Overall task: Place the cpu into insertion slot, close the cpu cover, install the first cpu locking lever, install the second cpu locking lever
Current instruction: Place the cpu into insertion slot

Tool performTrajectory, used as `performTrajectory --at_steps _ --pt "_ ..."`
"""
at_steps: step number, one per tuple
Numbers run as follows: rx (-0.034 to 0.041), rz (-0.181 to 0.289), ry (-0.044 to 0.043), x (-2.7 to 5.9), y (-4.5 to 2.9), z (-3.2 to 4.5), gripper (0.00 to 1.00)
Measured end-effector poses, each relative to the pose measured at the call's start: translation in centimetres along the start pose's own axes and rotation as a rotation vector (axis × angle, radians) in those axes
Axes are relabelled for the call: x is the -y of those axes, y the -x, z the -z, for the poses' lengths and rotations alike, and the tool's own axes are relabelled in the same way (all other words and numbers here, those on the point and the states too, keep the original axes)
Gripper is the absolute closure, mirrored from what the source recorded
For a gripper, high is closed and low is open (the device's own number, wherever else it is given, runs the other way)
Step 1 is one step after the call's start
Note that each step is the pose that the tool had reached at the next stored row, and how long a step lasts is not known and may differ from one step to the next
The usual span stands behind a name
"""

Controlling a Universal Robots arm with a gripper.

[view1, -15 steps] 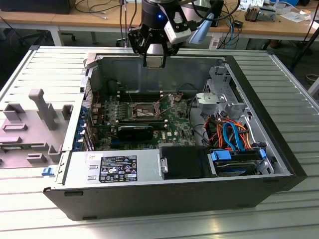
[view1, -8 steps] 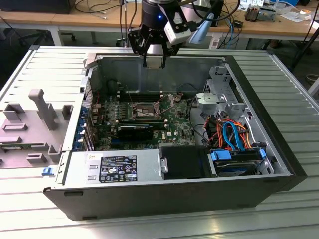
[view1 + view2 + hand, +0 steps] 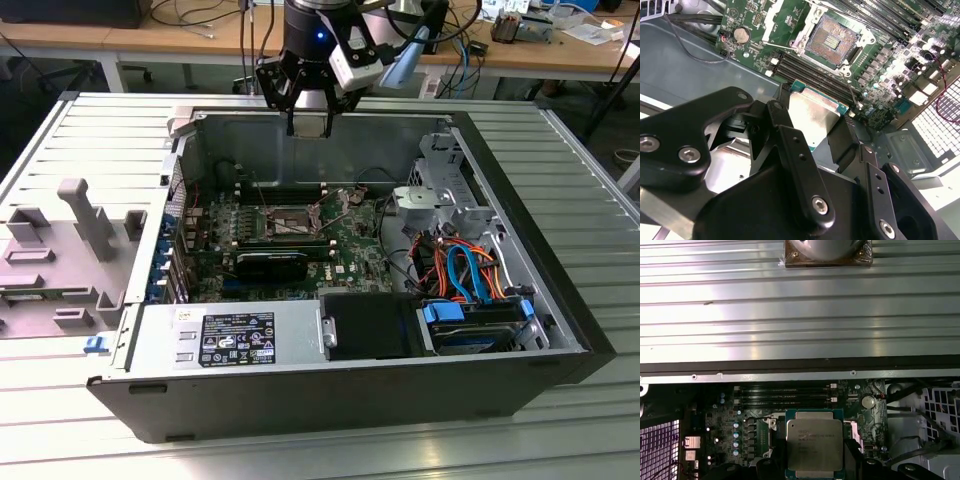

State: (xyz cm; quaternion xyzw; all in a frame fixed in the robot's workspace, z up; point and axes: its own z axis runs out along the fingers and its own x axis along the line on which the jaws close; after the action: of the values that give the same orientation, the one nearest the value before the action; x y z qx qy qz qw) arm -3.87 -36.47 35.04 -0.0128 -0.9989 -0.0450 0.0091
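Note:
My gripper [image 3: 308, 122] hangs above the back wall of the open computer case [image 3: 560, 330], shut on the cpu [image 3: 814, 442], a flat square chip with a silver-grey top. In both wrist views the black fingers [image 3: 790, 145] clamp the cpu [image 3: 812, 115] by two opposite edges. The insertion slot [image 3: 832, 40] lies uncovered on the green motherboard, below and ahead of the chip, its dark contact field showing inside a silver rim. In the exterior view the insertion slot [image 3: 286, 222] sits mid-board. Thin metal levers [image 3: 854, 92] stick out beside the socket. I cannot make out the cpu cover for sure.
Long black memory slots [image 3: 807, 75] run between the chip and the socket. A black card [image 3: 272, 265] lies in front of the socket, a grey power supply [image 3: 230, 338] at the case front. Drives with orange and blue cables [image 3: 465, 270] fill the exterior view's right. A grey fixture [image 3: 70, 240] stands outside the case.

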Motion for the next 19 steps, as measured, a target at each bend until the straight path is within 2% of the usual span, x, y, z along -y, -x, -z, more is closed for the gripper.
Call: performTrajectory --at_steps 19 --pt "0.0001 0.000 0.0001 0.20 0.01 -0.30 0.45"
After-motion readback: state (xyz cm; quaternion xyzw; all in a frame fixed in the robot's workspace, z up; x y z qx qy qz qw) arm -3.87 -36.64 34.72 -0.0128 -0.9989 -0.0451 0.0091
